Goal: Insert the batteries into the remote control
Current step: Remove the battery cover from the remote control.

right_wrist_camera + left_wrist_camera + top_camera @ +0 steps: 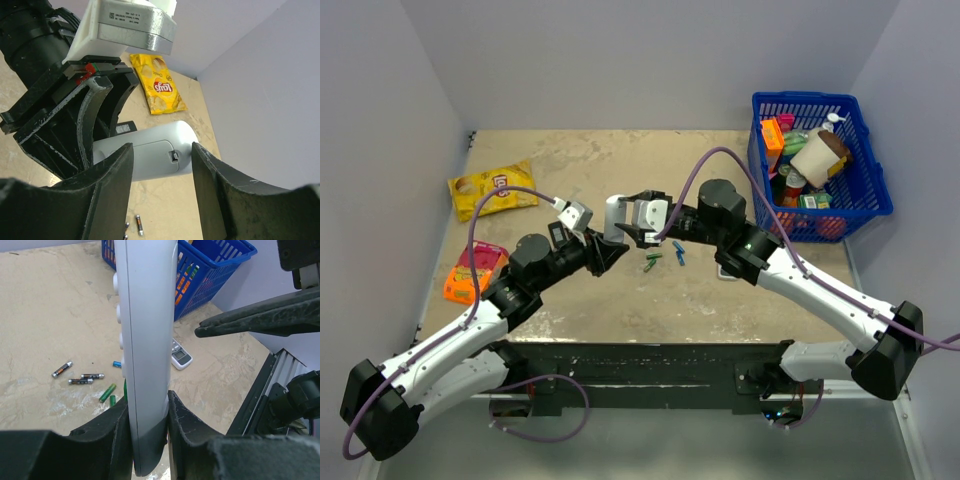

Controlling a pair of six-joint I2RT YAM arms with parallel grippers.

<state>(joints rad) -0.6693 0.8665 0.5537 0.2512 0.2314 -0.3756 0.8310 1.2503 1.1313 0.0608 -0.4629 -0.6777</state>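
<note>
My left gripper (148, 410) is shut on the lower end of the white remote control (145, 340), holding it upright above the table. Its back cover and latch (173, 156) face the right wrist camera. My right gripper (162, 150) stands open, with both fingertips in front of the remote control's back cover. From above, both grippers meet at the remote control (613, 215) near the table's middle. Two green batteries (107, 392) lie on the table below it, also seen from above as the batteries (653, 260).
Three dark cells (75, 376) and two blue cells (116, 364) lie near the green ones. A small grey-white device (180, 356) lies further right. A blue basket (820, 165) of goods stands at the back right. A yellow chip bag (492, 188) and an orange packet (475, 270) lie left.
</note>
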